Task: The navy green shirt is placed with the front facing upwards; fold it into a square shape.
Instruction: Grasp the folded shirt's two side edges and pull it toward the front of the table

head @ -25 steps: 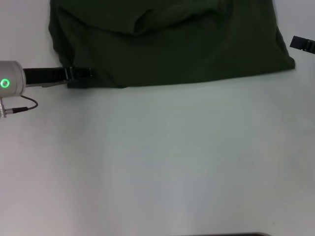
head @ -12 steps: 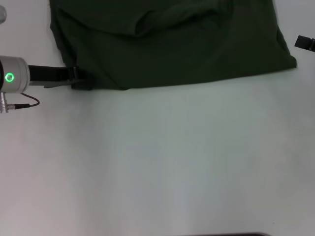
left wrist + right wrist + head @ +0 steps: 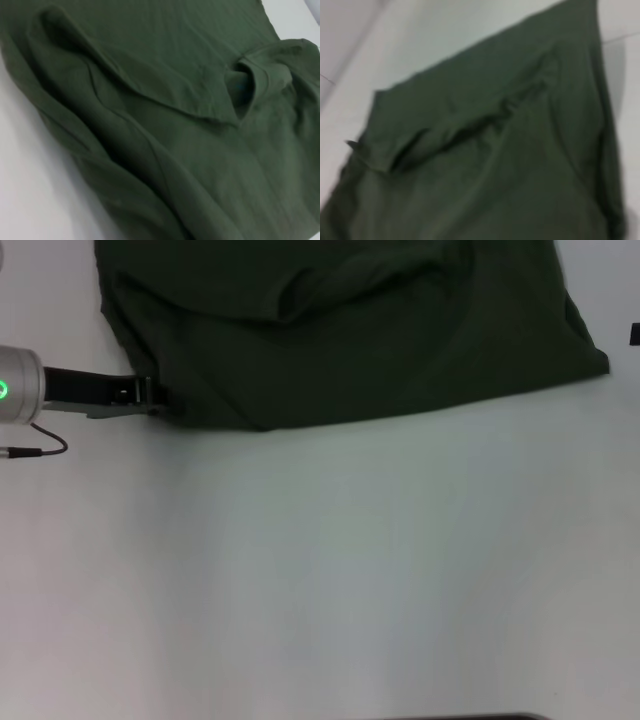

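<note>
In the head view, the navy green shirt (image 3: 340, 330) is spread along the table's (image 3: 330, 570) far edge. The left gripper (image 3: 150, 397) is set at its left near corner, fingers seemingly pinched on fabric. A sliver of the right gripper (image 3: 635, 335) is seen at the right edge, its fingers unreadable. In the left wrist view, rumpled folds and the collar (image 3: 250, 85) are shown. In the right wrist view, creased cloth is shown.

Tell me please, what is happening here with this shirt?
A two-armed robot is folding a dark green shirt on a white table. The left gripper is at the shirt's near left edge. The right gripper barely shows at the right edge. The shirt lies rumpled, partly folded, not yet square.
</note>
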